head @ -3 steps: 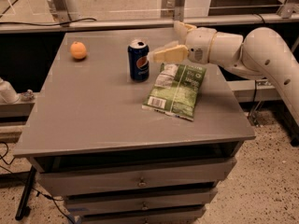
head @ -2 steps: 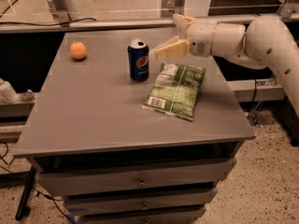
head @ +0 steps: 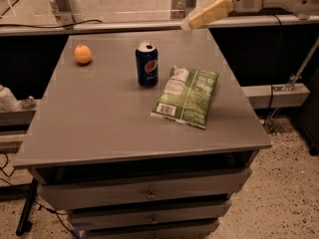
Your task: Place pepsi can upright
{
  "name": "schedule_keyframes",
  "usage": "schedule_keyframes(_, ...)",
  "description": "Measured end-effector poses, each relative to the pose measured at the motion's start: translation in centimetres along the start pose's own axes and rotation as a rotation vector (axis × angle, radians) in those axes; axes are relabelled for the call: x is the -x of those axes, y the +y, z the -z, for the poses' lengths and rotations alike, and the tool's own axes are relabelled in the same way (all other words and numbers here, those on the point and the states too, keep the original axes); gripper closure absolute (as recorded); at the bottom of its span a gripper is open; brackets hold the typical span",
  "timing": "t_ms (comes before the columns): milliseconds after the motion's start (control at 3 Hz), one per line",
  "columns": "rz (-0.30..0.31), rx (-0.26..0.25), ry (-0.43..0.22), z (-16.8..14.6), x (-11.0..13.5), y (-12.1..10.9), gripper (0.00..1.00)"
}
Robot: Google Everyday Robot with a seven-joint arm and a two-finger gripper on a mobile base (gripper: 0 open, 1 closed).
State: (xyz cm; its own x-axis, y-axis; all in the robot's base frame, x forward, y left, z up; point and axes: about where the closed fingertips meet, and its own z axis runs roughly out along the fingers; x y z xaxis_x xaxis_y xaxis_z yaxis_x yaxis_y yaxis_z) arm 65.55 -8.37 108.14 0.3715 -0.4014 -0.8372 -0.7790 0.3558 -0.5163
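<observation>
Placement appears complete on the grey table (head: 99, 133). The gripper (head: 194, 20) hangs above the table's far right edge, holding nothing; its jaws are parted. A green snack bag (head: 187, 96) lies on the table's right half. The pepsi can (head: 147, 64), dark blue and silver-topped, stands upright near the table's middle. The next move probably calls only for a clean retreat.

Blue pepsi can (head: 147, 66), tan claw (head: 203, 15) upper right

This looks like a robot lab. A gray desk (head: 99, 128) with drawers (head: 149, 193) stands on a speckled floor (head: 284, 193). Cables (head: 30, 26) run behind it. The end effector (head: 195, 19) hangs over its far right edge.
</observation>
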Motion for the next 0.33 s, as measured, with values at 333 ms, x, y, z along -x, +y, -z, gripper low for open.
schedule_keyframes(333,0.014,-0.006,-0.002,0.26,0.69,-0.22,0.0)
